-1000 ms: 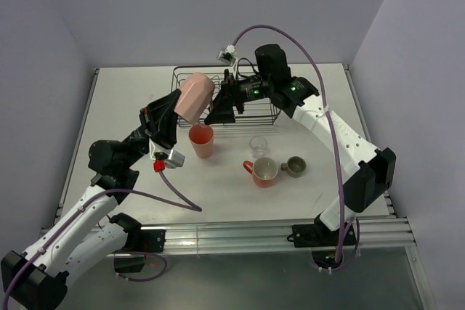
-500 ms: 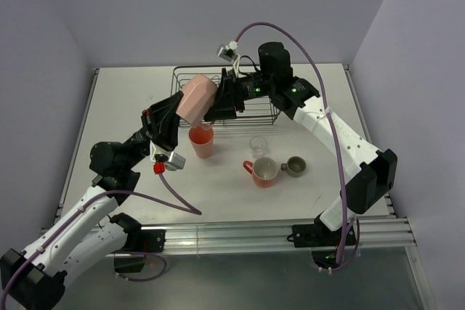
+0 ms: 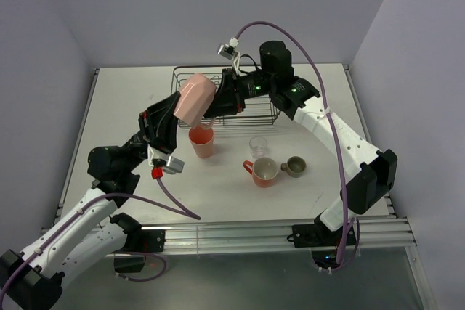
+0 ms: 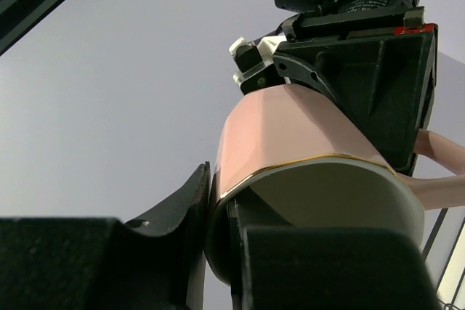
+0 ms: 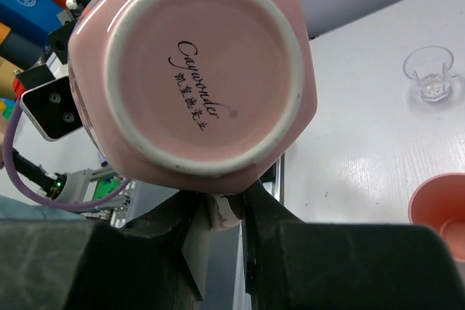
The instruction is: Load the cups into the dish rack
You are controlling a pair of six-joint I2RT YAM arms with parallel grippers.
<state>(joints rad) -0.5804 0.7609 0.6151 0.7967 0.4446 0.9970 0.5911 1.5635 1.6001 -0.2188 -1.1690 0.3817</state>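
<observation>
Mid-air handover: the pale pink mug (image 3: 195, 99) is off the table (image 3: 131, 107), tipped on its side above the dish rack's (image 3: 265, 108) near-left corner, with both claws on it. The left gripper (image 4: 218, 217) is clamped on the mug wall at the rim, one finger inside and one outside. The right gripper (image 5: 221, 217) is narrow, with what looks like the handle pinched between its fingers just below the mug base. The right wrist view shows contact but not how deep the handle sits. My read is that the step is a left-to-right transfer, then a drop into the rack. To do it well, confirm the right pinch is firm and seated before the left opens. A handle grip on a heavy ceramic body will want to swing. Open the left wide and pull it straight back along the mug axis so the inside finger clears the rim without dragging. Then have the right go mouth-down into an open bay and steer off the wire prongs. On the table are the salmon tumbler (image 3: 201, 141) directly below the mug, a clear glass (image 3: 258, 144), the orange mug (image 3: 263, 171) and the grey-olive mug (image 3: 294, 166). Keep the mug high over the tumbler. The arms block much of the rack interior, so I can't tell what is already loaded.
</observation>
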